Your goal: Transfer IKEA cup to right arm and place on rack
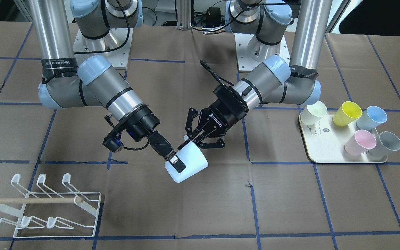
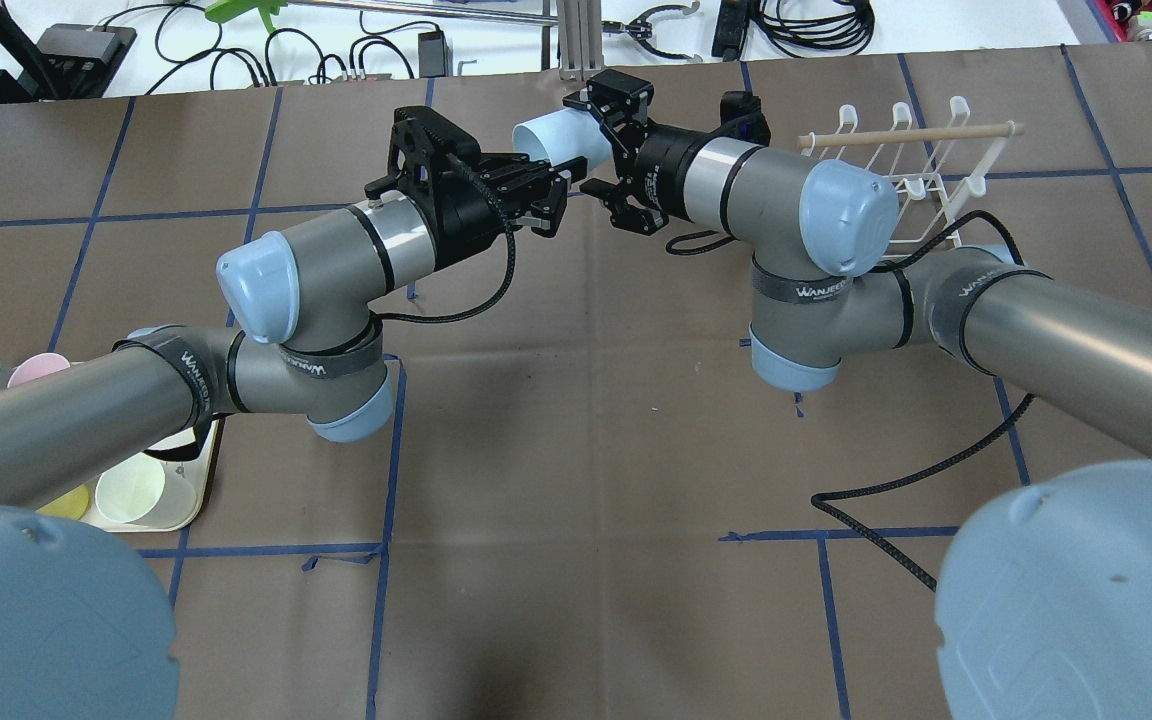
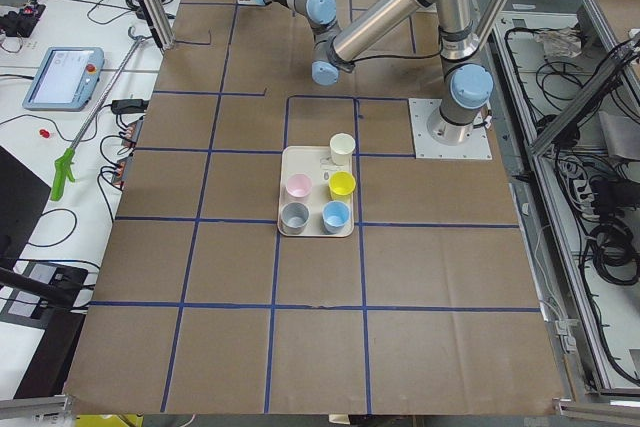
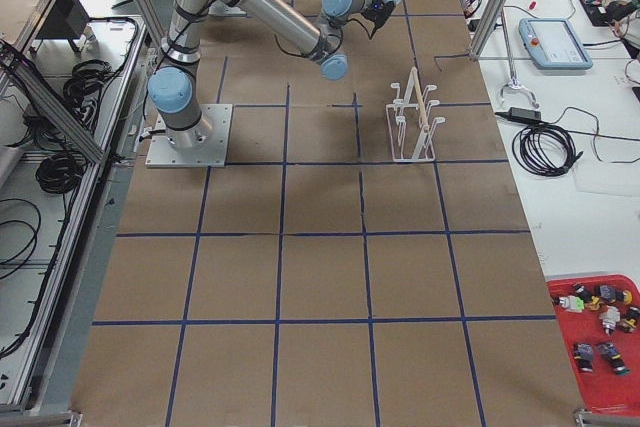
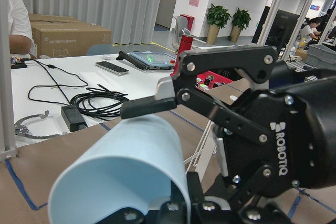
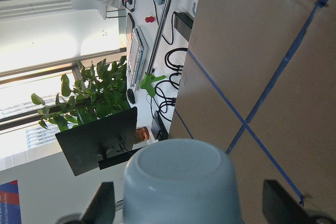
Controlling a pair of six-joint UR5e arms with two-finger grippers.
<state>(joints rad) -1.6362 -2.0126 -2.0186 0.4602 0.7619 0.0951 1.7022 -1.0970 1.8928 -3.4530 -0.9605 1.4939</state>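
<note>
Left gripper (image 1: 190,139) clenched on the pale blue cup (image 1: 191,166) at its rim, held tilted above the table (image 1: 290,194); right gripper (image 6: 188,183) spread, its fingers straddling the cup's base; rack (image 1: 40,205) stands well apart.

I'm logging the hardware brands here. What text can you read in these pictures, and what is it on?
"ROBOTIQ": body of the left gripper and of the right gripper.
"WANJEED": black straps on the right arm and left arm.
"UNIVERSAL ROBOTS": cardboard box, faint.
Print on the tray and the wall sign: too small to read.
</note>
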